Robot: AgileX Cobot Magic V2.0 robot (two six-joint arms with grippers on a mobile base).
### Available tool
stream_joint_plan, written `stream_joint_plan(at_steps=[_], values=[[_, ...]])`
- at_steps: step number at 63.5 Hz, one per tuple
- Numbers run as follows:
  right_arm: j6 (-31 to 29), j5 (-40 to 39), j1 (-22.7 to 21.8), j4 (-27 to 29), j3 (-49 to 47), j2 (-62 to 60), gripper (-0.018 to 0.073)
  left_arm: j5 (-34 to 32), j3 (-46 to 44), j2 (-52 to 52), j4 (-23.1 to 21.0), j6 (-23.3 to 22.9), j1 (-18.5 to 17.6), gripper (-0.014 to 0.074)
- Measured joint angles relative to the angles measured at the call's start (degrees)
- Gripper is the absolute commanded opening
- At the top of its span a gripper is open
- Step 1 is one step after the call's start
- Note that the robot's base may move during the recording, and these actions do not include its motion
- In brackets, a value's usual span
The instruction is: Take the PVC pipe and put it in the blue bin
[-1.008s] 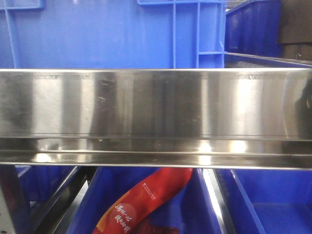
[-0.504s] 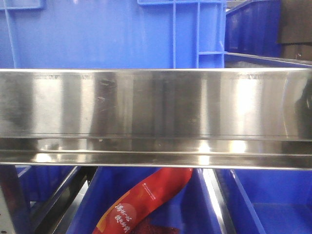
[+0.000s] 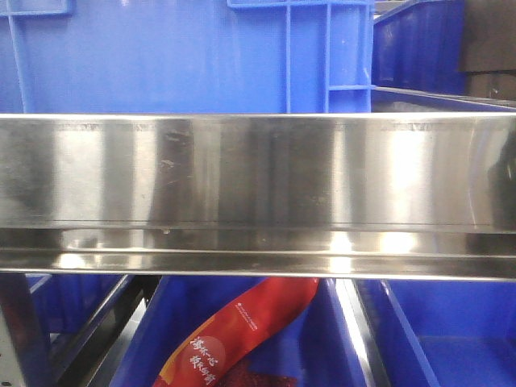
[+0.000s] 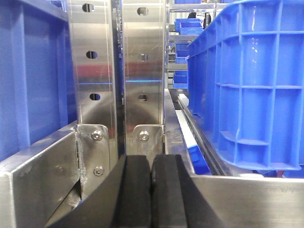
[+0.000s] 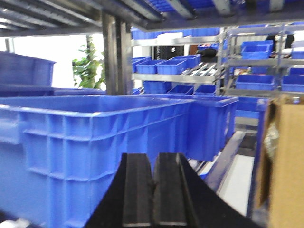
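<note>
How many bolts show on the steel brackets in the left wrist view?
3: two on the left bracket, an upper bolt and a lower bolt, and one bolt on the right bracket. The shut left pincer may hide more.

A shiny steel shelf rail (image 3: 258,193) runs across the front view. On the shelf above it stands a large blue bin (image 3: 185,56), another blue bin (image 3: 415,48) beside it. On the level below, more blue bins; one (image 3: 330,339) holds a red packet (image 3: 242,334)

The shelf rail (image 3: 258,173) is glossy brushed metal (faintly scuffed); the blue bin (image 5: 95,142) is smooth moulded plastic.
</note>
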Motion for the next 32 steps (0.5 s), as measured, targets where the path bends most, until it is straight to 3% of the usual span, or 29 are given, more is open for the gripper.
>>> stream_joint_plan(at_steps=[19,32], values=[[0.65,-6.74,0.00,-8.79,2.44,0.00,-0.0154,0.00,0.00,0.00,0.00,0.00,0.00,-0.0111],[7.76,-9.47,0.00,-18.10,4.76,0.00,-0.0154,0.00,0.00,0.00,0.00,0.00,0.00,-0.0111]])
